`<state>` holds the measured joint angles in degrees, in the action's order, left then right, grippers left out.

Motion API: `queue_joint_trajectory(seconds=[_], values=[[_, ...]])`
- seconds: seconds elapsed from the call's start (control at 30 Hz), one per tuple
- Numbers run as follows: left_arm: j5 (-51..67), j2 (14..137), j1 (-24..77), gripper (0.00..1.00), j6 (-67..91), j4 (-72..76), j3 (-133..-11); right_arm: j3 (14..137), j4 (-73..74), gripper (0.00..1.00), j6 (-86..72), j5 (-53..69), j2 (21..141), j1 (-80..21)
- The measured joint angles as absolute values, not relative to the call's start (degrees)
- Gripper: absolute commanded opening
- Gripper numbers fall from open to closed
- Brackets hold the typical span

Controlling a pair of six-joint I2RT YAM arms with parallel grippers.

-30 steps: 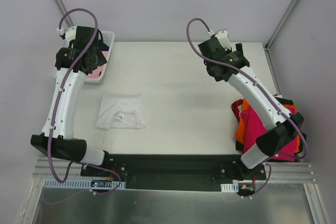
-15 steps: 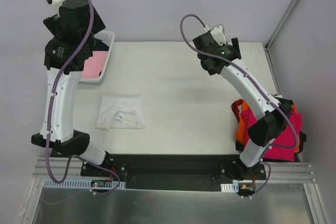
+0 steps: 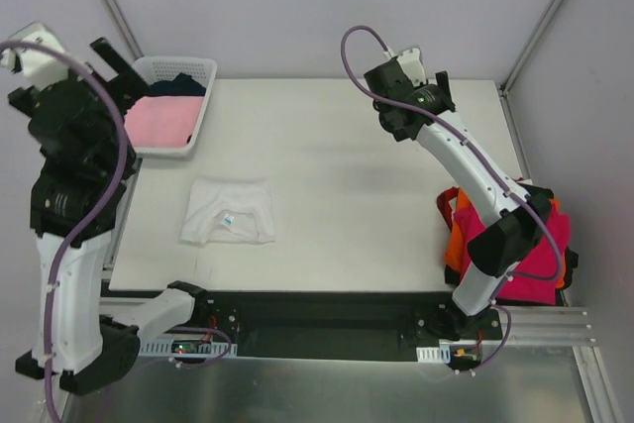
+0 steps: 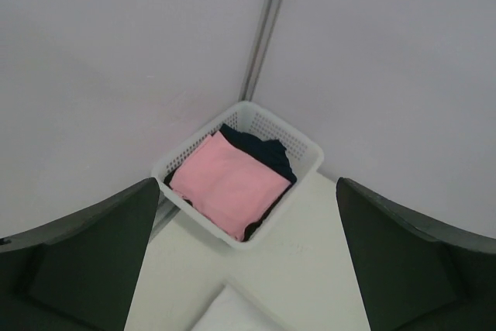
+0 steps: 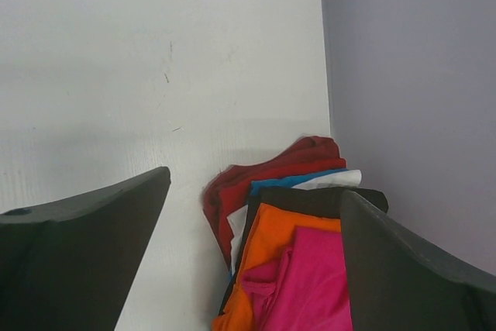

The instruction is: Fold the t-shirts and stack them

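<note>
Left gripper (image 4: 248,263) and right gripper (image 5: 256,257) both gape wide, empty; white t-shirt (image 3: 229,211) lies at eight o'clock (pink t-shirt (image 3: 160,122) in basket (image 3: 205,67) at ten).

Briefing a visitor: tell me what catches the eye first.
A bright heap of magenta and orange t-shirts at the near right edge of the table stands out most. Then the pale pink t-shirt in the white basket at the far left corner, and a folded white t-shirt lying alone.

top: overhead, table (image 3: 347,195) | left wrist: high, faces basket (image 4: 288,195) | right wrist: over bare table | top sees both
</note>
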<state>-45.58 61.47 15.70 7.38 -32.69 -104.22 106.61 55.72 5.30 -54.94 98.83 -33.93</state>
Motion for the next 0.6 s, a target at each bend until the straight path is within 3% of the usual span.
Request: queue_joint_trajectory(seconds=[0.37, 0.6], values=[[-70.15, 50.06, 15.77, 0.99, 5.26, -22.13, -86.41, 107.42, 56.47, 1.00, 3.79, -47.46, 99.24, -33.95], [-74.02, 51.94, 20.18, 0.99, 5.04, -22.20, -79.05, 107.13, 60.69, 0.98, -1.13, -39.05, 100.51, -30.11]])
